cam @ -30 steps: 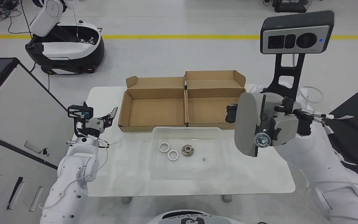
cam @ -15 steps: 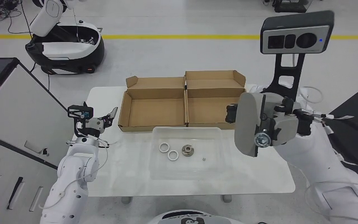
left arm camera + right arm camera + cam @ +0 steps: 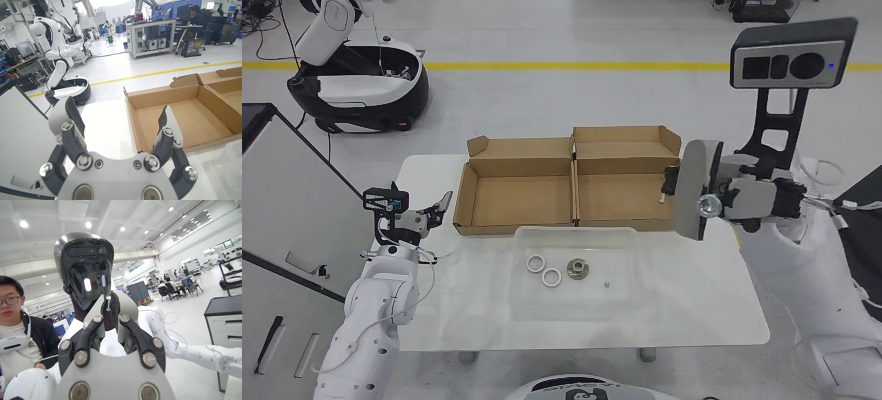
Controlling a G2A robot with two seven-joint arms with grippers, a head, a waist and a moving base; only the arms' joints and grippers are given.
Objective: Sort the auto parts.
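The right gripper (image 3: 110, 301) is high above the table (image 3: 692, 300), fingers turned up and back, away from the boxes. They are pressed together on a small metal part (image 3: 108, 303), possibly a screw or a spring. The part's long axis runs along the fingers. The left gripper (image 3: 117, 106) hovers at the table's left edge, fingers spread, pointing level and forward, past the left side of the left cardboard box (image 3: 514, 195). Two white rings (image 3: 535, 264) and a grey nut (image 3: 577, 268) lie in the clear tray (image 3: 577, 232).

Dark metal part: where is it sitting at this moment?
In the top view, the dark metal part lies inside the clear tray mid-table, beside the two white rings.
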